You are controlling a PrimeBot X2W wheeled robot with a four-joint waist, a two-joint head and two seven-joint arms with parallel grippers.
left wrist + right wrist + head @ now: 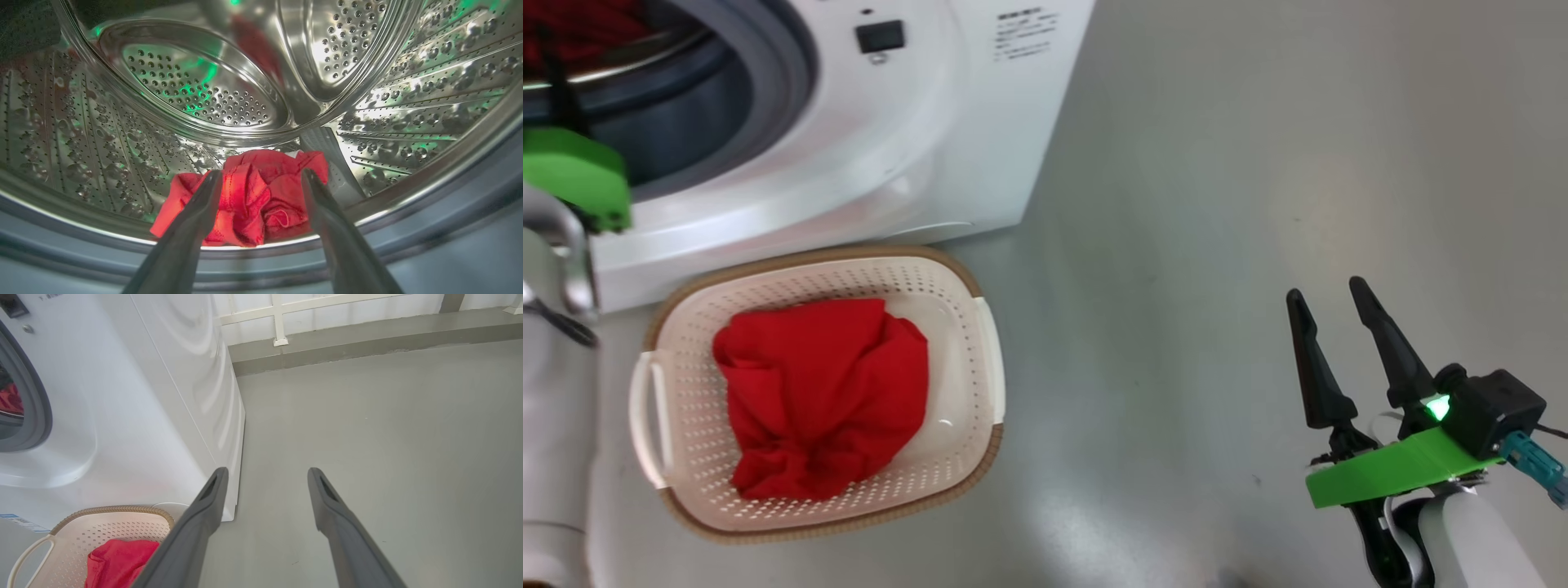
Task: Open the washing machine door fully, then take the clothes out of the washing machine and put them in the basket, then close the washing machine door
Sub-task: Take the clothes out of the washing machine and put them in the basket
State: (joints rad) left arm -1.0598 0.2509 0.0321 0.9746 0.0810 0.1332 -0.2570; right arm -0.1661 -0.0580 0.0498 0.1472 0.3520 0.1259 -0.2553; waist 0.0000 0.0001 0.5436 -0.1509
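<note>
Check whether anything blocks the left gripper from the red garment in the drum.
Nothing visible does. The open left gripper points straight at the garment, which lies uncovered on the floor of the drum, near its front lip.

Two long, dark, tapered fingers (1319, 367) are seen on the right end effector (1326, 288), and it's the same deal on the left end effector (261, 173). A bright green bracket (1396, 474) is fitted at the right wrist, topped by a black camera block (1494, 408) with a glowing green light (1436, 407) and a teal connector (1535, 465). The forearm (1478, 539) is clad in white. A matching green plate (572, 175) and a thin black cable (560, 322) are spotted on the left arm.
</note>
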